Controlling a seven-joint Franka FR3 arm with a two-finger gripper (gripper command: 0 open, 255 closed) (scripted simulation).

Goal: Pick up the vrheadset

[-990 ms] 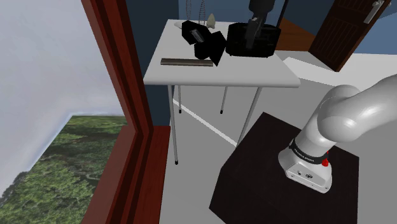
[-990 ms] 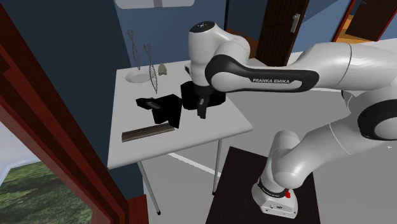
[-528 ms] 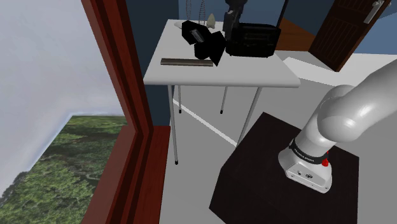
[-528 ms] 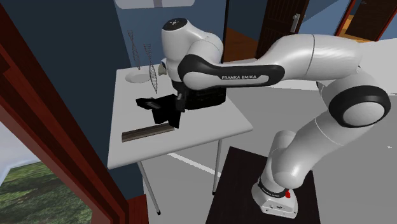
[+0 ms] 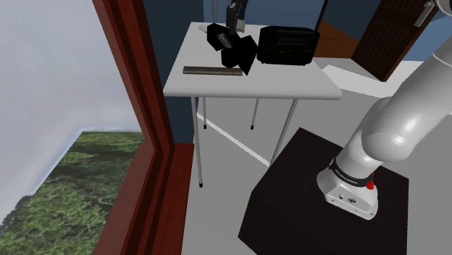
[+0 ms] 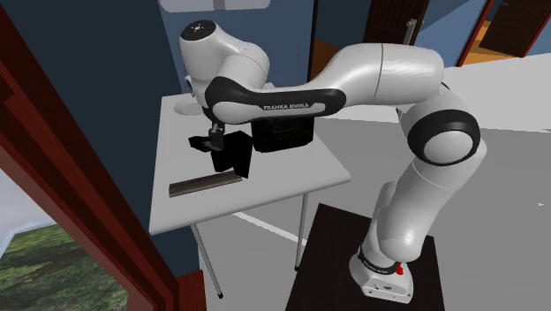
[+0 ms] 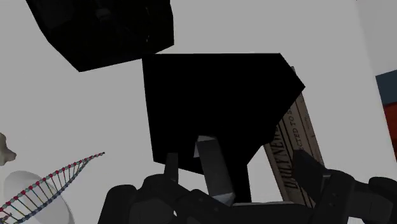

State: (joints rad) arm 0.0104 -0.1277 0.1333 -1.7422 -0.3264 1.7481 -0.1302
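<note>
Black angular VR headset (image 7: 216, 102) on white counter (image 5: 253, 87) lies directly beneath all-black gripper (image 6: 215, 137) — fingers (image 7: 310, 170) apart, apparently clear of it — straight descent indicated.

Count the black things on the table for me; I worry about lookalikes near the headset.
2: the angular headset below the gripper, and a boxy one beside it, toward the shoulder view's right. The arm may hide others.
</note>
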